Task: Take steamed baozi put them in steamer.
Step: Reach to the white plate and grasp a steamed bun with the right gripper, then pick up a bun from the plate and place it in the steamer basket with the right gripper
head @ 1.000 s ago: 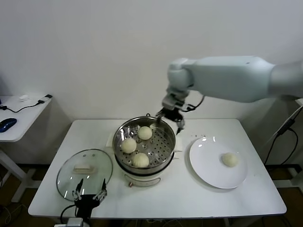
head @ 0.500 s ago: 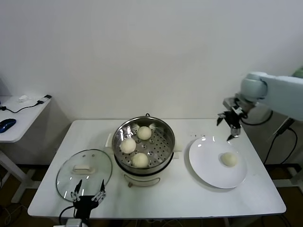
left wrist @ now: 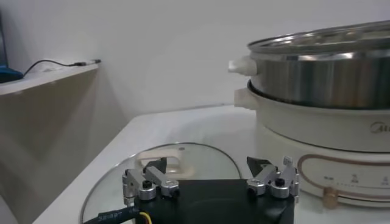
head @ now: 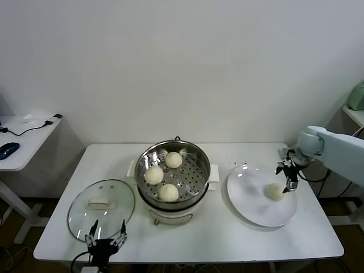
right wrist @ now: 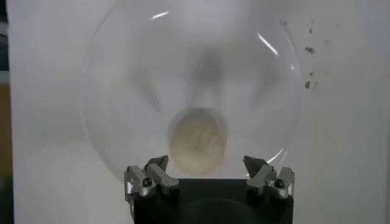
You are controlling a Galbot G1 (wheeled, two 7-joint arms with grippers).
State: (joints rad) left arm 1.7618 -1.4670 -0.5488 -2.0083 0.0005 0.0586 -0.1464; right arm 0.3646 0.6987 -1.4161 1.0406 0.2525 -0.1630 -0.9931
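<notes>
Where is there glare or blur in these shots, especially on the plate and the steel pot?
Right wrist view: the round white plate shows bright glare streaks, and the cream-white bun on it looks soft and blurred. Head view: the shiny steel steamer glints along its rim. Left wrist view: the round glass lid catches faint reflections.

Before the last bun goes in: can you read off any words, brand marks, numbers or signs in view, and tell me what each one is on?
Steamer, cream base, front panel: a small grey brand mark near its upper edge, too blurred to read.
Same panel, lower down: tiny grey labels inside the orange-outlined control area beside the knob, too small to read.
Glass lid, white plate, baozi, table, claws: no text visible.
</notes>
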